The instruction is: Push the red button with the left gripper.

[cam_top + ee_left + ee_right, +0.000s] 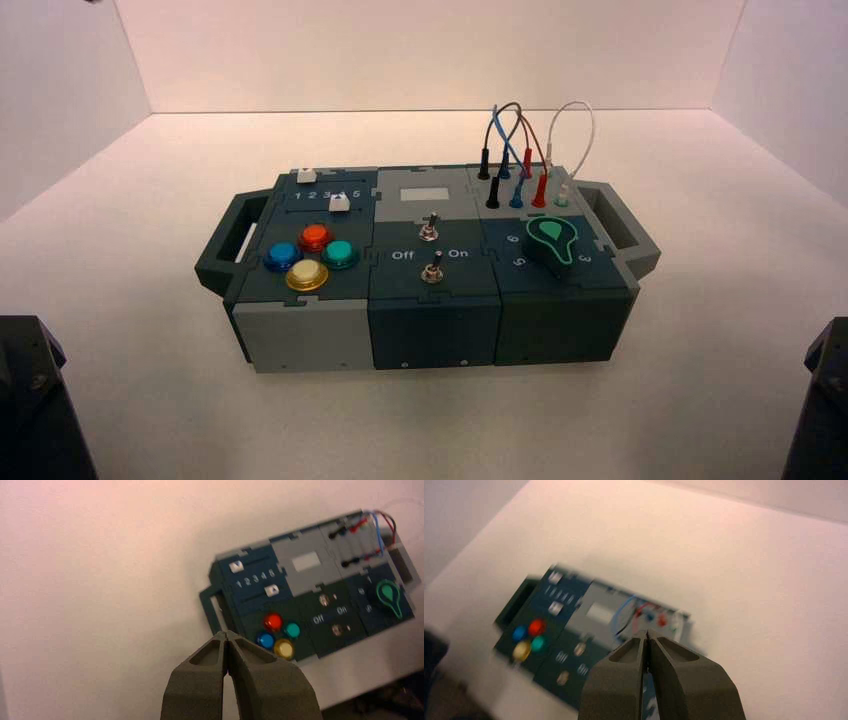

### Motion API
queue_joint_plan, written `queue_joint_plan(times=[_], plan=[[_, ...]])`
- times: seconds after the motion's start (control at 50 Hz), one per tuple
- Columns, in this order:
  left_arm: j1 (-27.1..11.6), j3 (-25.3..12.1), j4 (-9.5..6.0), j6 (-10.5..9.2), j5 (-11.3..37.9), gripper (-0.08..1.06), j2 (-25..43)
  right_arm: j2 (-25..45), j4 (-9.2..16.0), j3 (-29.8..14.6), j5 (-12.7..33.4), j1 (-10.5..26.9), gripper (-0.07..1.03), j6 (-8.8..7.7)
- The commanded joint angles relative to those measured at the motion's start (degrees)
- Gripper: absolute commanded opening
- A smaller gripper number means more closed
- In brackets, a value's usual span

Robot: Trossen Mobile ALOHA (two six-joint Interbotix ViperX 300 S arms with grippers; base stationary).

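Observation:
The red button (314,237) is a glossy orange-red dome on the left part of the box, at the back of a cluster with the blue button (281,256), the yellow button (306,274) and the green button (339,253). It also shows in the left wrist view (272,621) and in the right wrist view (537,627). My left gripper (227,634) is shut and empty, well back from the box on its left side. My right gripper (647,635) is shut and empty, held back from the box on the right. In the high view only the arms' dark bodies show at the bottom corners.
The box (300,335) stands on a white table with a handle at each end. It bears two white sliders (339,201), two toggle switches (432,270) marked Off and On, a green knob (553,238) and plugged wires (528,160) at the back right. White walls surround the table.

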Motion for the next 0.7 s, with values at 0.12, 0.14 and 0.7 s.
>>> queue_joint_plan(times=[0.12, 0.14, 0.7], plan=[[-2.8, -1.4, -0.18, -0.88, -0.1, -0.03, 2.9, 4.8, 1.0, -2.3, -0.1, 7.6, -0.02, 0.0], [-3.4, -1.4, -0.18, -0.97, -0.2, -0.03, 3.6, 6.5, 1.1, -2.6, -0.1, 9.6, -0.02, 0.0], [-11.7, 0.1, -3.43, -1.05, -7.8, -0.03, 16.1, 16.3, 2.2, -7.1, -3.0, 15.3, -0.02, -0.09]])
